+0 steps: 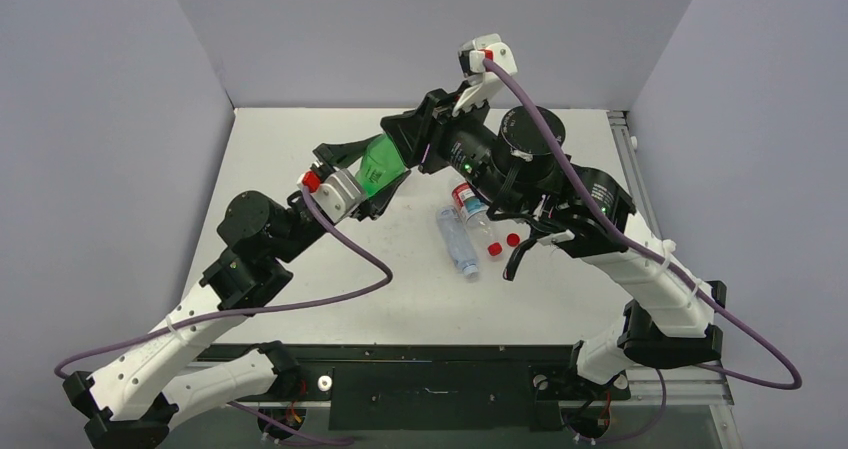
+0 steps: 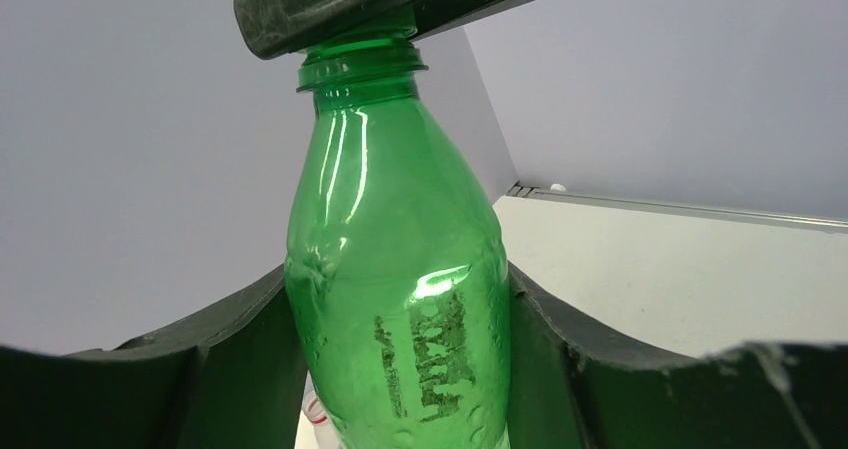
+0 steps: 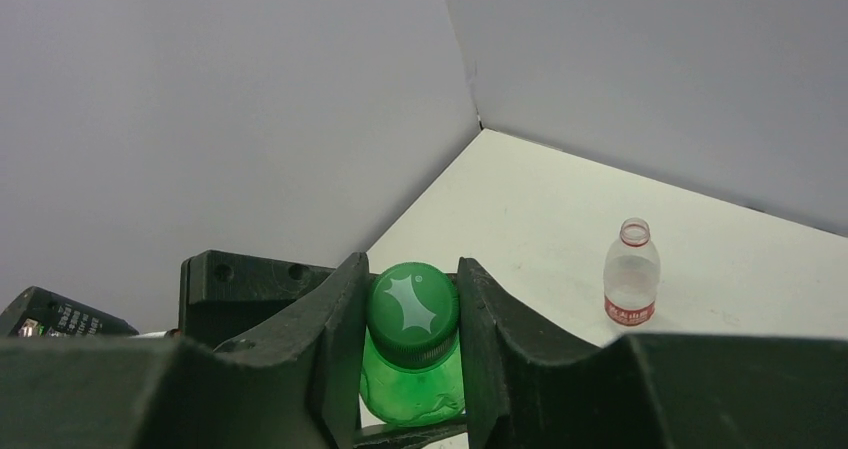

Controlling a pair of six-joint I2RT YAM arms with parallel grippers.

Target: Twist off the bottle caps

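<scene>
My left gripper is shut on the body of the green bottle and holds it off the table, neck toward the right arm. In the left wrist view the green bottle fills the space between both fingers of the left gripper. My right gripper is shut on the bottle's green cap, with a finger pressed on each side. In the top view the right gripper meets the bottle's neck. One red cap lies loose on the table.
A clear bottle with a red label and a pale clear bottle lie on the table under the right arm. An uncapped red-labelled bottle stands upright in the right wrist view. Grey walls enclose the white table.
</scene>
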